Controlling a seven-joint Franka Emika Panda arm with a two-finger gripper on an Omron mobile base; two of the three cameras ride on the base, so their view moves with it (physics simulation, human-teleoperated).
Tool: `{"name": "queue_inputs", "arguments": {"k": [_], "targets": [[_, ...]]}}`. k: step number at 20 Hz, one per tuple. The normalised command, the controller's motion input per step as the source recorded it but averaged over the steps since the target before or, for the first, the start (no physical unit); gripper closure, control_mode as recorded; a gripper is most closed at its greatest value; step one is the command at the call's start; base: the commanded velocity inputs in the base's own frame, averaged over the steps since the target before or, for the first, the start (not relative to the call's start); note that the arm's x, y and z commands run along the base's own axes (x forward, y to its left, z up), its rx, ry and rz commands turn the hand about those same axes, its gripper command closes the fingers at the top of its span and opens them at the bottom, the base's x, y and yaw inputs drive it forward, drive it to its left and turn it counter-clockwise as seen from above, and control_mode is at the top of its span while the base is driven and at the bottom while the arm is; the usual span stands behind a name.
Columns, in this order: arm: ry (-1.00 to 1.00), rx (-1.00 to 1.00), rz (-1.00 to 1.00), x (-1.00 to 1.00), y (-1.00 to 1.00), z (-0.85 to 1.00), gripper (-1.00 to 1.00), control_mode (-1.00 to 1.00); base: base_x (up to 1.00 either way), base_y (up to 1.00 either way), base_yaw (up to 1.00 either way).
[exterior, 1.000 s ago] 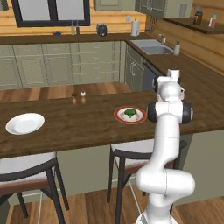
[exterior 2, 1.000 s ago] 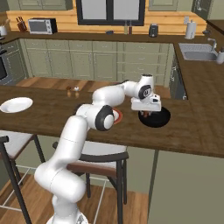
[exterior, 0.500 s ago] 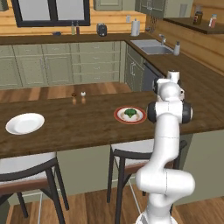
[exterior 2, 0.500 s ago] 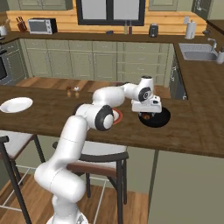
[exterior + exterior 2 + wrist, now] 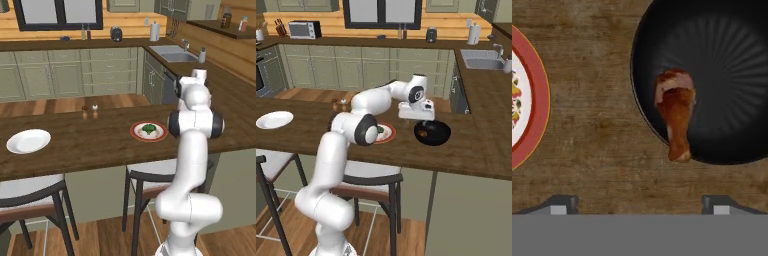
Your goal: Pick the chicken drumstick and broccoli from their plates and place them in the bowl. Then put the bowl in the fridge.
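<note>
arm [image 5: 338,170]: glossy white, built of thick rounded tube segments — each one swelling into a bulbous joint housing
joints: dark grey to black round caps and bands set between the white shells; one large dark disc shows on a fat mid-arm joint
base segment: a wide white rounded pedestal that narrows upward into the first link
hand: a boxy white block behind the tool [image 5: 423,122], with a small dark patch on its side
finger tips [image 5: 559,204]: small, dark grey, squared — each with a paler grey pad face
markings: no lettering, cables or screws can be made out
</note>
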Motion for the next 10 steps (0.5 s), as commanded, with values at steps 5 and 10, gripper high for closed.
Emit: {"name": "queue_inputs", "arguments": {"k": [5,10], "targets": [[-0.05,0.00,-0.06,-0.94,1.00,-0.07,-1.00,-1.00,0.00,0.00,0.00],[-0.16,-0.03,0.00,-0.21,1.00,0.04,-1.00,-1.00,0.00,0.00,0.00]]}}
